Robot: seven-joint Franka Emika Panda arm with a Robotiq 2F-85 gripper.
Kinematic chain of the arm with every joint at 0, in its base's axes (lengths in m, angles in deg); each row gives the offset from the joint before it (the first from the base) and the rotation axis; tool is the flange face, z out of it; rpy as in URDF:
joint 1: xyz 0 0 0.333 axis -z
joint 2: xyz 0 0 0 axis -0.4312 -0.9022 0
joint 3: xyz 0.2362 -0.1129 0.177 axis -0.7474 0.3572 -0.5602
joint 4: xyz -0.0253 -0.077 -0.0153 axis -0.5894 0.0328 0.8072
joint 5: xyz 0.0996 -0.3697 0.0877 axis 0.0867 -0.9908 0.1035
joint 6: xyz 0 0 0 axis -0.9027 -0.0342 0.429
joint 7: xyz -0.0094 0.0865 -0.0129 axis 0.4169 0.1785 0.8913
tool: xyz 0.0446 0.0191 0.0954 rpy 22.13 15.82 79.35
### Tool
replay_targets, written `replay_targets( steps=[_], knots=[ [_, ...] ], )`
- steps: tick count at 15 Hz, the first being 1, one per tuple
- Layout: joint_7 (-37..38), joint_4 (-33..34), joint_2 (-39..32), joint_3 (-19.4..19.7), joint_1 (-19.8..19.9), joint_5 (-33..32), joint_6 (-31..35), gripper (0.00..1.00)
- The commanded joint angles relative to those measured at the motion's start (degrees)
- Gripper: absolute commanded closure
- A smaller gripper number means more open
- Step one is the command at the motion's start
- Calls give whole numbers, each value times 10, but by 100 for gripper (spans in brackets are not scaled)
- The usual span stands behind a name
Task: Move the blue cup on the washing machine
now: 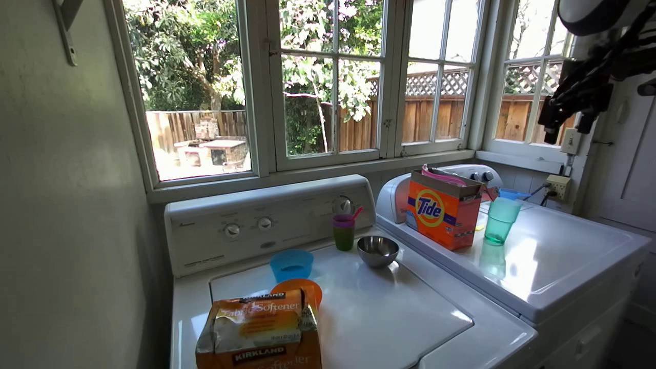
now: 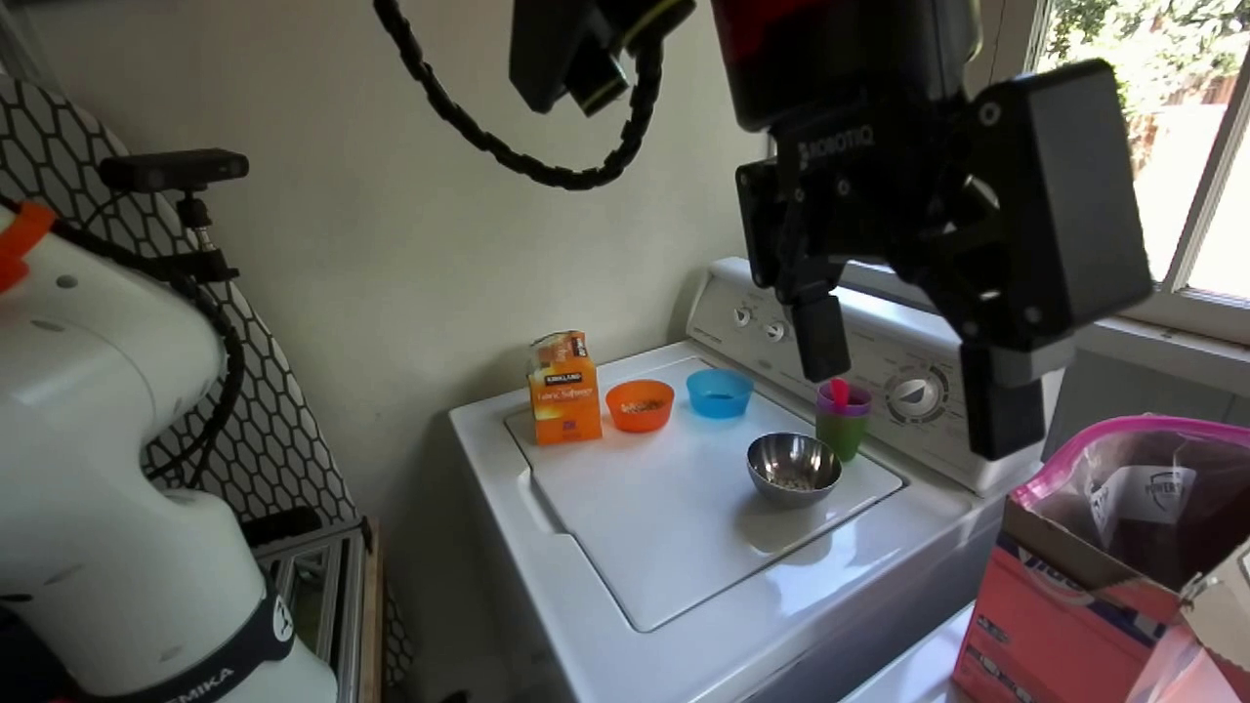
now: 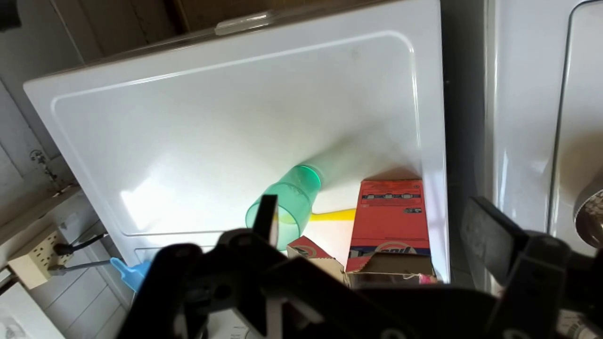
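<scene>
The blue cup (image 1: 499,223) is a tall translucent teal tumbler. It stands upright on the glossy plain-topped white appliance (image 1: 569,251), beside the orange detergent box (image 1: 441,215). In the wrist view the cup (image 3: 294,200) is left of the box, partly behind one finger. The washing machine (image 1: 379,312) with the dialled back panel stands alongside; it also shows in an exterior view (image 2: 625,547) and at the right of the wrist view (image 3: 523,141). My gripper (image 2: 913,381) is open and empty, raised high above the appliances. Its fingers spread wide in the wrist view (image 3: 381,226).
On the washing machine are a metal bowl (image 2: 793,478), a green and purple cup (image 2: 842,430) with a pink utensil, a low blue dish (image 2: 720,395), an orange bowl (image 2: 640,415) and a fabric softener box (image 2: 566,400). A yellow utensil (image 3: 334,215) lies between blue cup and detergent box.
</scene>
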Motion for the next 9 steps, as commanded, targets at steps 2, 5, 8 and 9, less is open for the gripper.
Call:
replay_targets(
  steps=[2, 5, 8, 9],
  knots=[
    [10, 8, -10, -7, 5, -9, 0, 0],
    [13, 54, -90, -15, -3, -20, 1, 0],
    [16, 103, -166, -28, -4, -52, 1, 0],
    [16, 124, -192, -31, -3, -66, -3, 0]
  ],
)
